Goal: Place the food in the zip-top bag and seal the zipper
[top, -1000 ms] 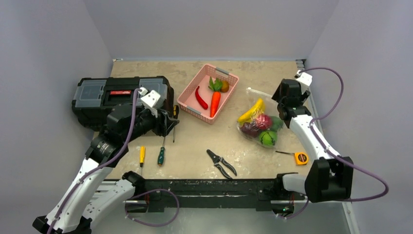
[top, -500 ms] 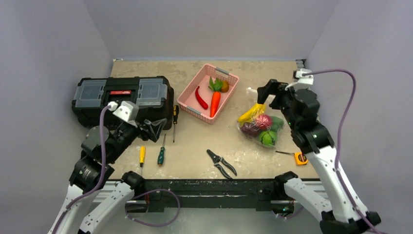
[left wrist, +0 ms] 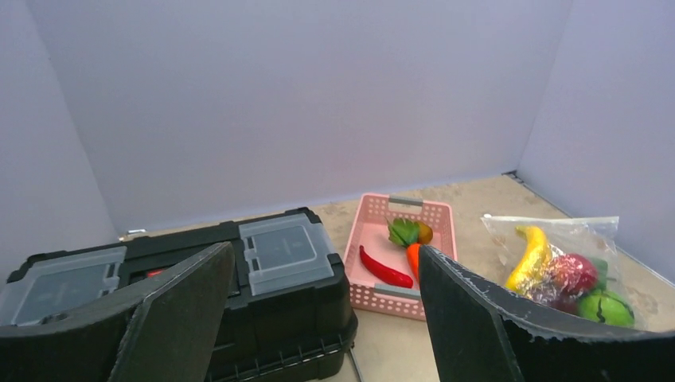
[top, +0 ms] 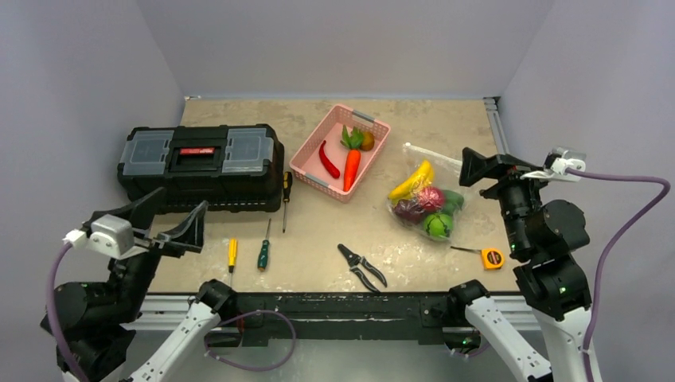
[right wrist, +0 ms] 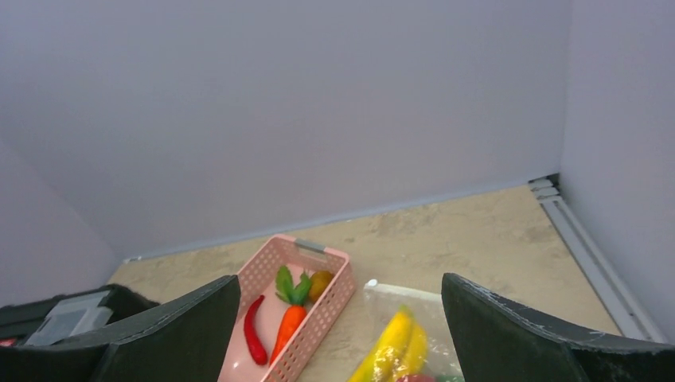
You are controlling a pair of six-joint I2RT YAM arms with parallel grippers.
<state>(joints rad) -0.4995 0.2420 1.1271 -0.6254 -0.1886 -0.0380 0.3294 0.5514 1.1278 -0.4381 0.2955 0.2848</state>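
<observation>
Several food (top: 426, 205) pieces lie inside zip-top bag (left wrist: 585, 232); zipper (top: 430, 153) seal not discernible.
Left claw (top: 169, 215), right claw (right wrist: 338, 282) both spread wide, empty, above surface (top: 239, 127).

toolbox (top: 199, 163) left, basket (top: 306, 171) centre, zip-top bag (top: 434, 195) right

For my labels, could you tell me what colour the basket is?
The basket is pink, shown best in the top external view.
</observation>
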